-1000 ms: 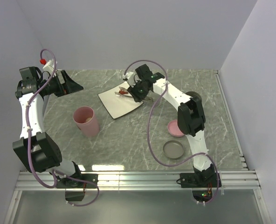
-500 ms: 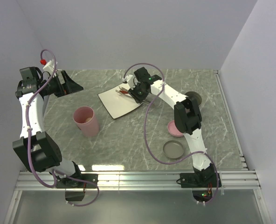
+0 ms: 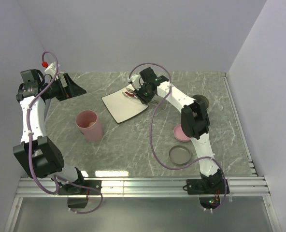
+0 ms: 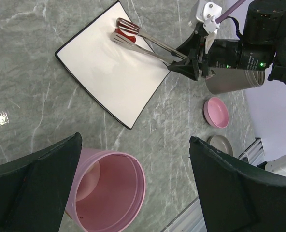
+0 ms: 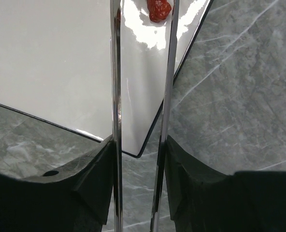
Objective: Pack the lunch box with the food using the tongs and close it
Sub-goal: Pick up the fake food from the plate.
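Note:
My right gripper [image 3: 144, 92] [image 5: 139, 150] is shut on the handle end of the silver tongs [image 3: 133, 93] [image 4: 148, 46] [image 5: 115, 96]. Their two arms reach over the far corner of the white square plate [image 3: 123, 107] [image 4: 109, 72] [image 5: 51, 58]. One red-brown glossy piece of food [image 4: 125, 36] [image 5: 158, 8] lies on the plate between the tong tips, which stand apart. The pink round lunch box [image 3: 90, 126] [image 4: 109, 193] stands open at the near left, with a pale rounded shape inside. High above it my left gripper [image 3: 78, 88] [image 4: 135, 140] hangs open and holds nothing.
A small pink lid [image 3: 181, 132] [image 4: 216, 112] and a grey lid [image 3: 180, 155] [image 4: 220, 145] lie by the right arm's base. A grey cylinder [image 3: 201, 100] [image 4: 230, 79] stands behind the right arm. Walls close the table at the back and both sides.
My right gripper has nudged the tongs slightly toward the plate's far corner. The left arm has not moved.

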{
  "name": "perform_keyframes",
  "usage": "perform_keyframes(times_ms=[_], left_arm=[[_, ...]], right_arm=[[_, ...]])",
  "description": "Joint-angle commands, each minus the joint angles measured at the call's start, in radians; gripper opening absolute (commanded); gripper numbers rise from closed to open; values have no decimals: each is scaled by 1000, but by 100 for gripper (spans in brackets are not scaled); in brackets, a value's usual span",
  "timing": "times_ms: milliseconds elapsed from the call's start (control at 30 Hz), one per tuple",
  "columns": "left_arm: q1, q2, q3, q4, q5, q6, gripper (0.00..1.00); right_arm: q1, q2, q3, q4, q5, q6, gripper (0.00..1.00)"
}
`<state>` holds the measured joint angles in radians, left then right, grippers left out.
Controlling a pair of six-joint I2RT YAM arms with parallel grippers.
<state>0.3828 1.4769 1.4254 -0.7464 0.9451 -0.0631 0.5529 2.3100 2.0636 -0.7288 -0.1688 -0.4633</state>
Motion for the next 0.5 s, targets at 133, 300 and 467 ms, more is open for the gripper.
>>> perform_keyframes(times_ms=[133, 300, 467], left_arm=[[2, -7, 17, 8, 12, 17, 99], [2, -12, 17, 5, 11, 19, 99], [2, -23, 14, 1, 9, 22, 99]], right_arm=[[-8, -35, 15, -15, -34, -17, 46], [-11, -43, 16, -50, -75, -12, 40], [-11, -84, 21, -76, -127, 25, 34]])
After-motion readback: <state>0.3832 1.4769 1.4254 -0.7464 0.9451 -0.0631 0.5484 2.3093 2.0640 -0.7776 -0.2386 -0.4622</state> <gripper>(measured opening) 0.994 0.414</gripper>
